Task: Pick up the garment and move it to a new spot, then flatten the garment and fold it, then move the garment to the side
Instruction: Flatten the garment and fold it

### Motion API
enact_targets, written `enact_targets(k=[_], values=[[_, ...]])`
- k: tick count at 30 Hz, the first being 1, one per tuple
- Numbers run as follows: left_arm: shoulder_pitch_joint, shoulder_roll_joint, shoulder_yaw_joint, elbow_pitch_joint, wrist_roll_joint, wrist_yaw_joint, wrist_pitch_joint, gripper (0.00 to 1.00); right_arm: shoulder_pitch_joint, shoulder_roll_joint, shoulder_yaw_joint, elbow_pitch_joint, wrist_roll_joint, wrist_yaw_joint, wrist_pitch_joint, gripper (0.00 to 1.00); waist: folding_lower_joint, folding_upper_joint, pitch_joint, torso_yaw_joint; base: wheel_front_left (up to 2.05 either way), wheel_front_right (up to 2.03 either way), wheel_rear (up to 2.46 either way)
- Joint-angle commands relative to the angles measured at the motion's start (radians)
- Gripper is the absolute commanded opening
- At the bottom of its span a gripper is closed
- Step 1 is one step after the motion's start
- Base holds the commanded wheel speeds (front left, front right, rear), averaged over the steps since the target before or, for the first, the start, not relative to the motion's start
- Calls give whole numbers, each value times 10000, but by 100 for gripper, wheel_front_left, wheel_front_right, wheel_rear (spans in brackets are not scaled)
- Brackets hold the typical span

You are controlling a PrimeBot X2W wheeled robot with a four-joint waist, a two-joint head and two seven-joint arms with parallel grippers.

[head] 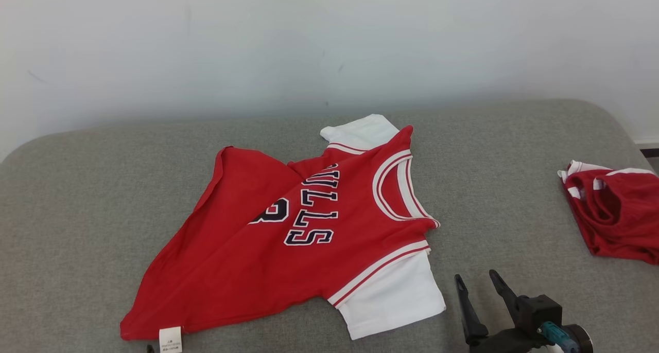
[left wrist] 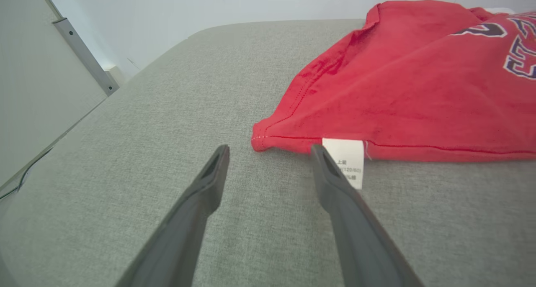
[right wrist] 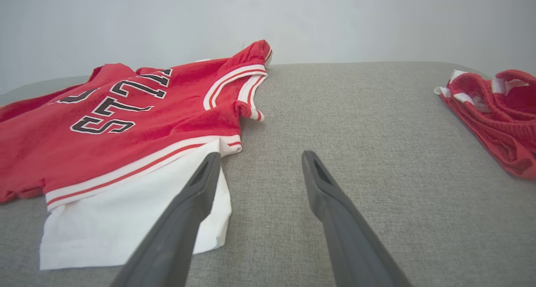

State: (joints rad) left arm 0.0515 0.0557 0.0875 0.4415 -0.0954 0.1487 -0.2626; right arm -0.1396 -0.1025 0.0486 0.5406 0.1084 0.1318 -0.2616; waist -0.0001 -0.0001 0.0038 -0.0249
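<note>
Red Bulls jersey (head: 288,240) lies rumpled on the grey padded surface (head: 77,214); left claw (left wrist: 270,149) wide, empty, at its hem corner (left wrist: 266,139); right claw (right wrist: 260,154) wide beside the white sleeve (right wrist: 125,220); pinching one layer could drag new wrinkles.

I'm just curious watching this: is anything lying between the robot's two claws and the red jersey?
Nothing visible does. The open left gripper is at the jersey's hem corner by the white label; the open right gripper is beside its white sleeve. Another red garment lies far to the right, out of the way.
</note>
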Motion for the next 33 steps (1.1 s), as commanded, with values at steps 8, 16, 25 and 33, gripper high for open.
enact_targets(k=[8,16,25,33], values=[[360,-32,-140,-1059,347,-180,-30,100,335,182,-266,-724,-345,-27,-40,100,1,1,-230,-120,0,0,0],[755,-33,-201,-1709,621,-387,-30,100,795,403,-226,-1670,-698,-27,-39,100,1,1,-516,-434,0,0,0],[1287,-49,-93,-2122,488,-277,-30,100,1172,509,-152,-2129,-811,-27,-39,100,1,1,-741,-592,0,0,0],[1207,-56,-285,-2089,416,-162,-30,100,1246,532,46,-2085,-696,-27,-39,100,1,1,-725,-498,0,0,0]])
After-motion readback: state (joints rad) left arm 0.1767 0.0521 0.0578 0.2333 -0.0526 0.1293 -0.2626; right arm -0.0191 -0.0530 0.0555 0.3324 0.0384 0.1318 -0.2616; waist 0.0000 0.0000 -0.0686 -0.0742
